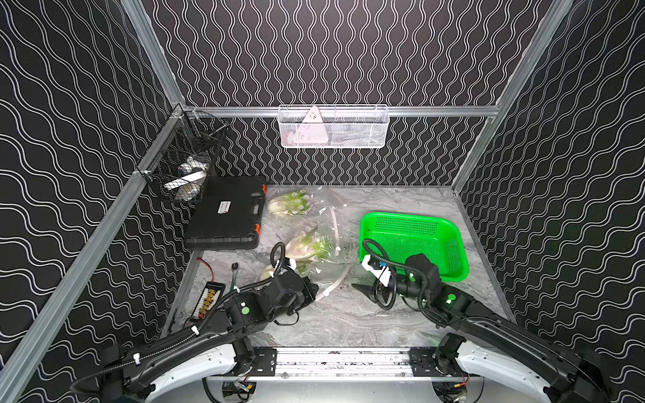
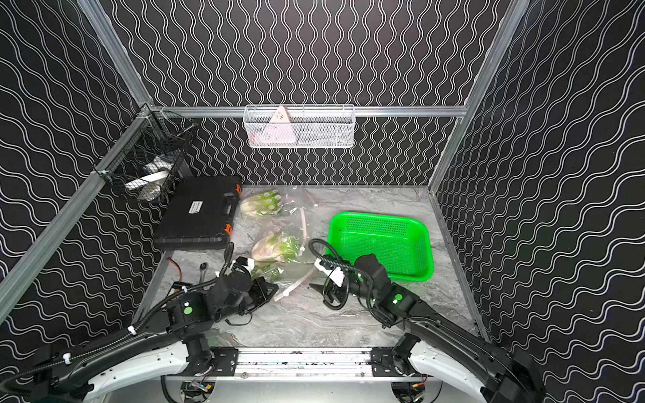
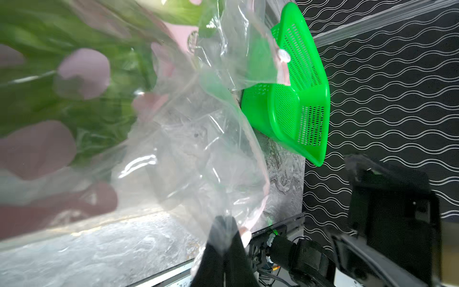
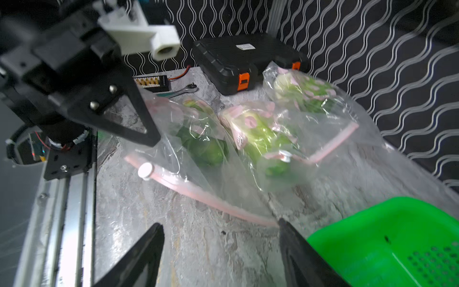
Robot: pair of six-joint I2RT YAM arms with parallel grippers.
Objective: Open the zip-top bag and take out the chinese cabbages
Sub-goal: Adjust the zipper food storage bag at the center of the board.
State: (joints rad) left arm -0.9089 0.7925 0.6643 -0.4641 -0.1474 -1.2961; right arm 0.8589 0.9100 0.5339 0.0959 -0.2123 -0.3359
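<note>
The left claw (image 3: 223,238) is pressed together on a fold of the clear zip-top bag (image 1: 328,265). The right claw (image 4: 221,248) stands spread just beside the bag's pink zip strip (image 4: 211,196), over the tabletop (image 1: 349,314). The chinese cabbages (image 1: 307,244) lie inside the bag, between the black case (image 1: 227,213) and the green basket (image 1: 412,230).

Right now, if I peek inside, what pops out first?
The bright green plastic basket on the right of the grey marbled table. Beside it, mid-table, lies a clear zip-top bag with a pink strip, holding green chinese cabbages; the left gripper pinches its edge while the right gripper hangs open nearby.
</note>
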